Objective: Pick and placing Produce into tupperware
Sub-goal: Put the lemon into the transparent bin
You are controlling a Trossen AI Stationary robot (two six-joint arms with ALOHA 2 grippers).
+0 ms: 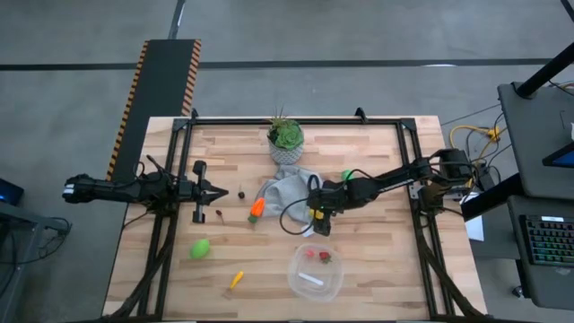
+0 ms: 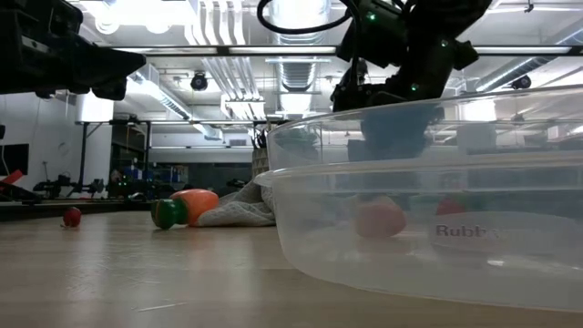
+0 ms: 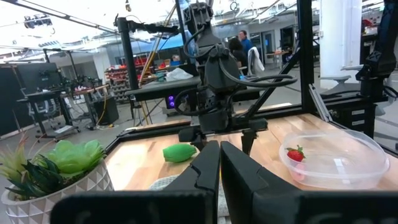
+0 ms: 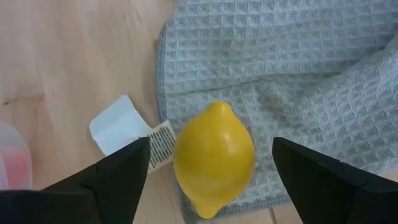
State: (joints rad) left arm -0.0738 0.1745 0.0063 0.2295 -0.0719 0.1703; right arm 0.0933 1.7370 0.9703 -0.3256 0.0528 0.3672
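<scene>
— Two arms I see from above: my right gripper [image 1: 320,218] hangs at the grey cloth [image 1: 285,193], near the tupperware [image 1: 316,273]. And the left one?

— My left gripper [image 1: 218,190] waits clenched, well apart. From the right wrist, the fingers [image 4: 118,174] stand released on both sides of the lemon [image 4: 214,158], which lies on the cloth edge.

Two dark jointed arms; black looping cables; matte black fingers [image 4: 118,177].
</scene>
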